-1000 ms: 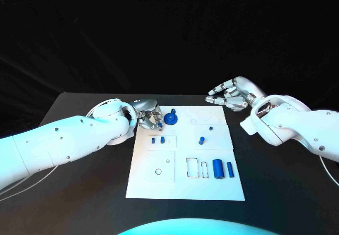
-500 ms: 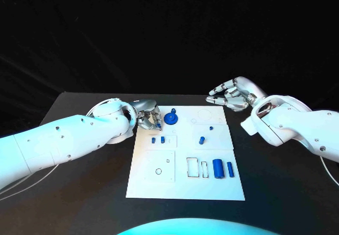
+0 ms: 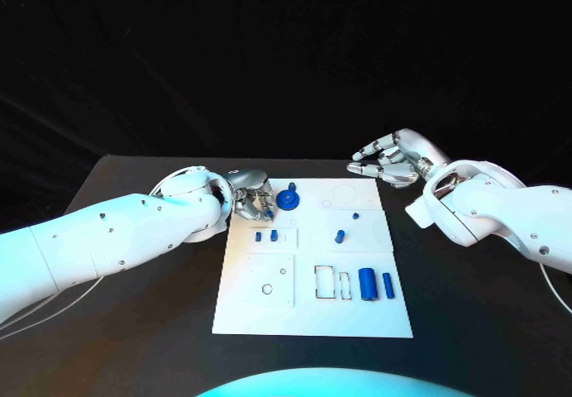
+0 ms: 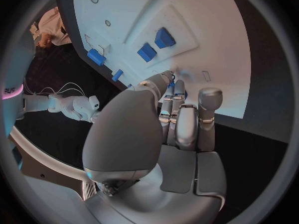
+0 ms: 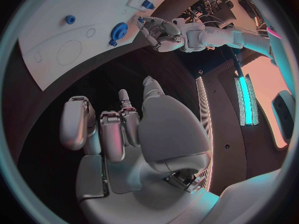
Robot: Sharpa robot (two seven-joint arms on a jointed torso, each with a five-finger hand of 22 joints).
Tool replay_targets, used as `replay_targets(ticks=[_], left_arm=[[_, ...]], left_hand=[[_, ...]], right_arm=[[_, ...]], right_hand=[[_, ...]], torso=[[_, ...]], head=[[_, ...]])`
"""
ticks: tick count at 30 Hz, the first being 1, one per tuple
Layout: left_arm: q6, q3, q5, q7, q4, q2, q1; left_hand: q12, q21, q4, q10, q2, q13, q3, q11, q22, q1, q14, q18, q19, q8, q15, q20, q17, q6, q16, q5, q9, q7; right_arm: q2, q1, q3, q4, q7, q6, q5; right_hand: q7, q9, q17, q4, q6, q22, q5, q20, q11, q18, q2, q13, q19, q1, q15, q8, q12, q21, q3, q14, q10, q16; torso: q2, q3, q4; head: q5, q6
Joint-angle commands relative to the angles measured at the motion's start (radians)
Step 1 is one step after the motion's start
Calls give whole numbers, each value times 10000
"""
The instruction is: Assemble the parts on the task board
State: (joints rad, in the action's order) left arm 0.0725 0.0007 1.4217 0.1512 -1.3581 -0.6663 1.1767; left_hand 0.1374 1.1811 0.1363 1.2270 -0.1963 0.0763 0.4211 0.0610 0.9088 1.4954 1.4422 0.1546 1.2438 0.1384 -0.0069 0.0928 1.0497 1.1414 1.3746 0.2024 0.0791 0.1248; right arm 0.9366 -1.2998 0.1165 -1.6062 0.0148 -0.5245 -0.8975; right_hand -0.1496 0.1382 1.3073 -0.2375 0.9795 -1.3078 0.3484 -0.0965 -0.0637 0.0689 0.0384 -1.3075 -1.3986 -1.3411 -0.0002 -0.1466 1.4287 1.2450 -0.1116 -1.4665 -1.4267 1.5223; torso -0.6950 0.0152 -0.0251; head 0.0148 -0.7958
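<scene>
Two silver hands are at the far end of the white rectangular task board [image 3: 312,258]: the left hand [image 3: 251,201] sits at its far-left corner with fingers curled together, apparently pinching a small blue piece [image 4: 170,88] at the fingertips, beside the round blue gear-like part [image 3: 288,201]. The right hand [image 3: 391,160] hovers beyond the far-right corner, loosely curled and holding nothing. To do this step well, I judge the left hand should keep its pinch firm, align the piece squarely over its seat, and press straight down.
</scene>
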Motion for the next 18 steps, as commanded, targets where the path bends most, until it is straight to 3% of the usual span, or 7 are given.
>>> replay_targets(ticks=[1, 18], left_arm=[[-267, 0, 134, -69, 9, 40, 0], [-557, -10, 246, 35, 14, 59, 0]], left_hand=[[-31, 35, -8, 73, 11, 9, 5, 20, -4, -115, 55, -195, 68, -43, -40, -13, -9, 85, 26, -11, 17, -7], [-42, 14, -41, 121, 31, 23, 26, 7, -35, -109, 36, -190, 47, -47, -49, -22, -56, 122, 7, -11, 25, -16]], right_arm=[[-6, 7, 0, -12, 78, 77, -37], [-17, 9, 0, -6, 77, 80, -37]], right_hand=[[47, -14, 1583, 17, -27, -176, 34, -7, 2, 109, -57, -991, 76, 73, -90, -32, -27, -39, -56, -775, 44, -34], [47, -14, 1583, 17, -27, -176, 34, -7, 2, 109, -57, -991, 76, 73, -90, -32, -27, -39, -56, -775, 44, -34]], torso=[[-1, 2, 5], [6, 1, -5]], head=[[-2, -8], [10, -60]])
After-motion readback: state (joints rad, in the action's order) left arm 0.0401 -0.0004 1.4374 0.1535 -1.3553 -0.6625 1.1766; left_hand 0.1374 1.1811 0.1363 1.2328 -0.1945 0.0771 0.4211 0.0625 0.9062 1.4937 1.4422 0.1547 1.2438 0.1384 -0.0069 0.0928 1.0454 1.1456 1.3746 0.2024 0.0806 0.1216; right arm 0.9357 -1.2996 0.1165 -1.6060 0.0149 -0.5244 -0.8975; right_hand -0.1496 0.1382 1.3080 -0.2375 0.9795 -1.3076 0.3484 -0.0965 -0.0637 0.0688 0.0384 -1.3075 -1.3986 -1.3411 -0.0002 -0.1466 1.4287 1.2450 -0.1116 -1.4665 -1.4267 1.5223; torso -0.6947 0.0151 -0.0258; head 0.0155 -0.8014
